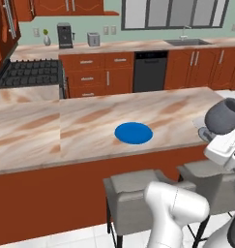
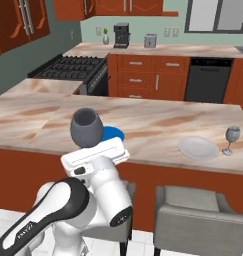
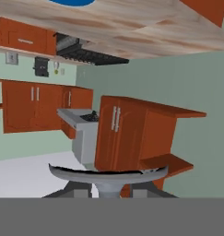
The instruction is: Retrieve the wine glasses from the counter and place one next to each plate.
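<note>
- The pincer (image 2: 91,150) is clenched on the stem of a wine glass (image 2: 86,127), carried upright above the hand; the smoky grey bowl stands clear over the white hand, just short of the near edge of the bar (image 2: 158,125). In the hand view the glass's round foot (image 3: 109,173) sits right at the fingertips.
- Handling, as a judgement: the glass looks light, rigid and fragile, with smooth walls that would slip. The short stem is the right place to hold it, below the bowl and above the foot; squeezing the bowl would risk breakage. With the bowl riding above the grip it is top-heavy, so tilting could swing it.
- Just beyond the carried glass lies the blue plate (image 1: 133,132), flat on the bar top, with no glass beside it yet.
- Further right on the bar lies the pale grey-white plate (image 2: 198,148), with a second wine glass (image 2: 231,139) standing upright just beside it on its right.
- Near the bar stand two grey stools (image 2: 192,215).
- Far off, the counter (image 1: 124,47) with drawers runs along the back wall.
</note>
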